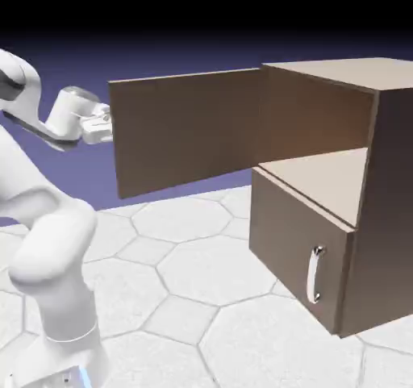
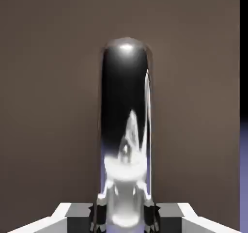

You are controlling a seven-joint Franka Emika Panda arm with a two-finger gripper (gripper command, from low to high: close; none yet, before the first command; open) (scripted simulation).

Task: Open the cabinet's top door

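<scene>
While the top door [image 1: 189,132] stands swung wide, the hand [image 1: 106,126] grips its handle [image 2: 126,130] at the free edge.

Even, soft rendered light fills the exterior view; the top band at twelve o'clock is pure black, fading into blue-violet. The cabinet [image 1: 355,177] glows lighter tan inside, while its side toward three o'clock sits in shade. The top door [image 1: 189,132] is flatly lit, and the floor [image 1: 202,273] shows no hard shadows. Everything there is sharp. Through my hand view the door's handle [image 2: 126,130] carries a bright glare spot at twelve o'clock and smeared white reflections lower down; the wood around it looks dim and featureless.
</scene>
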